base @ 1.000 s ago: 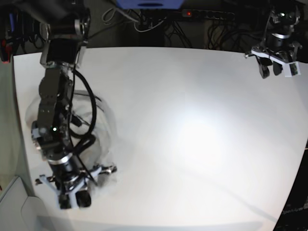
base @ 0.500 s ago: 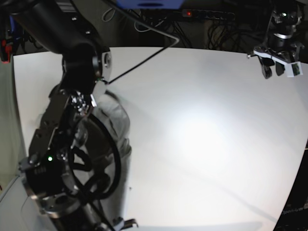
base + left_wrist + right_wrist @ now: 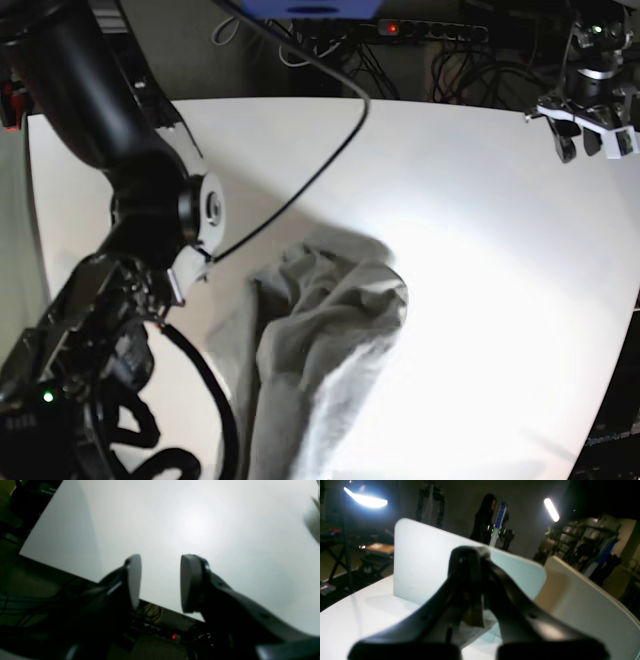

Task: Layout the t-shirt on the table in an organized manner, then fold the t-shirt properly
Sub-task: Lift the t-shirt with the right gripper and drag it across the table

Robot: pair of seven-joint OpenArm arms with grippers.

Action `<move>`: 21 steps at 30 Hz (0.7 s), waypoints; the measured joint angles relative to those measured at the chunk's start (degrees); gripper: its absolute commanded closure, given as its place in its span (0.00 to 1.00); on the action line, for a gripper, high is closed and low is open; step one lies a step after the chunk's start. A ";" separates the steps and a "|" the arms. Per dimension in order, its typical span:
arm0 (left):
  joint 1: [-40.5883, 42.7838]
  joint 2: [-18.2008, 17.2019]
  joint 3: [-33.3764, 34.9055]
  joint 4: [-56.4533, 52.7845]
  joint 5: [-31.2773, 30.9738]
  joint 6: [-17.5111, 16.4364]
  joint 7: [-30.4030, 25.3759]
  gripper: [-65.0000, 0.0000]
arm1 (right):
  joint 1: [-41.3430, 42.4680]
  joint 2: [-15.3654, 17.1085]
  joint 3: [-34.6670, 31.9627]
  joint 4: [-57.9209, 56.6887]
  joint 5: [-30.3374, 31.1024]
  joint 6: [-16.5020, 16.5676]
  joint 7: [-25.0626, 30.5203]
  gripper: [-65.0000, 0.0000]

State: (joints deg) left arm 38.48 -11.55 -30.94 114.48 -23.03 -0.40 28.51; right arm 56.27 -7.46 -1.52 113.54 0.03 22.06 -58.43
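The pale grey t-shirt is a crumpled, elongated bunch running from left of the table's middle to the bottom edge of the base view. The white table shines with glare. My right arm fills the left of the base view, with its gripper out of frame there. In the right wrist view my right gripper is shut on a fold of the t-shirt. My left gripper hangs open and empty over the far right table corner. Its fingers stand apart above bare table.
A power strip with a red light and tangled cables lie behind the far table edge. The right wrist view shows upright white panels, a bright lamp and a person in the dark room behind.
My right arm has swung up close to the base camera, pulling the t-shirt from the left table edge toward the middle. My left gripper has drifted slightly right.
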 measured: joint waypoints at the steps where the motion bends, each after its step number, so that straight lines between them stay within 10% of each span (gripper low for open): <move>1: 0.00 0.00 0.00 0.00 0.00 0.00 0.00 0.61 | 0.02 0.02 0.00 0.00 0.00 0.00 -0.72 1.00; 21: 0.07 0.15 0.07 -0.11 -0.04 -0.07 0.00 0.61 | -35.28 10.64 23.58 -0.72 -1.09 0.11 3.10 1.00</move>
State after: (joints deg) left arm 38.54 -11.40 -30.87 114.37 -23.07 -0.47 28.51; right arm 20.99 3.18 22.06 112.81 -1.06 22.17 -55.33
